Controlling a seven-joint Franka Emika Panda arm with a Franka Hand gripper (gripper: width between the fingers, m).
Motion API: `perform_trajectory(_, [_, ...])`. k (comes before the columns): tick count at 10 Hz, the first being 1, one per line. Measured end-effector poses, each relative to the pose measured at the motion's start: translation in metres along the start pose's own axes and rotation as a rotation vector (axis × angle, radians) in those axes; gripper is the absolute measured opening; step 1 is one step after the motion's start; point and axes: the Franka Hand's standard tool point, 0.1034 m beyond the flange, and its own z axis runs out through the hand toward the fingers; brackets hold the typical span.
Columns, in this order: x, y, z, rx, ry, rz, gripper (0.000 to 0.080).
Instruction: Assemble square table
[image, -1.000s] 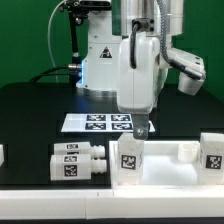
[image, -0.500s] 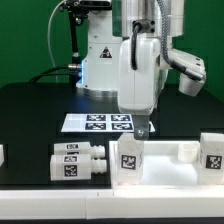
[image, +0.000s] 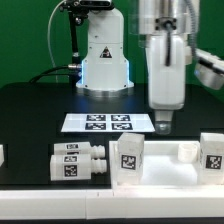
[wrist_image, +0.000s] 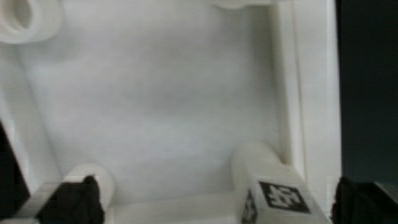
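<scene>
The square table slab (image: 166, 172), white with a raised rim, lies at the front of the exterior view, right of centre. Two tagged white legs stand on it, one at its left corner (image: 130, 156) and one at its right corner (image: 213, 150). Two more tagged legs (image: 76, 161) lie side by side on the black table to the slab's left. My gripper (image: 164, 127) hangs open and empty over the slab's far rim, right of the left leg. The wrist view shows the slab's inner face (wrist_image: 160, 110) and one tagged leg (wrist_image: 270, 188) between my spread fingers (wrist_image: 80, 198).
The marker board (image: 104, 123) lies behind the slab. The robot base (image: 103, 60) stands at the back. A long white bar (image: 60, 198) runs along the front edge. A small white part (image: 2, 153) shows at the exterior view's left edge.
The arm has moved toward the exterior view's right, away from above the left upright leg. The parts have not moved.
</scene>
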Motion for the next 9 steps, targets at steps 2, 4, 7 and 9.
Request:
perform_trajectory(2, [-0.005,0.004,0.002,-0.01,-0.002,-0.004,0.0649])
perform_trajectory(4, [-0.005,0.004,0.002,-0.01,-0.002,-0.005,0.0649])
perform_trajectory(7, [-0.003,0.032,0.011,-0.005,0.006,-0.026,0.0649])
perform_trajectory(9, [-0.004,0.053,0.02,-0.026,0.01,-0.031,0.0649])
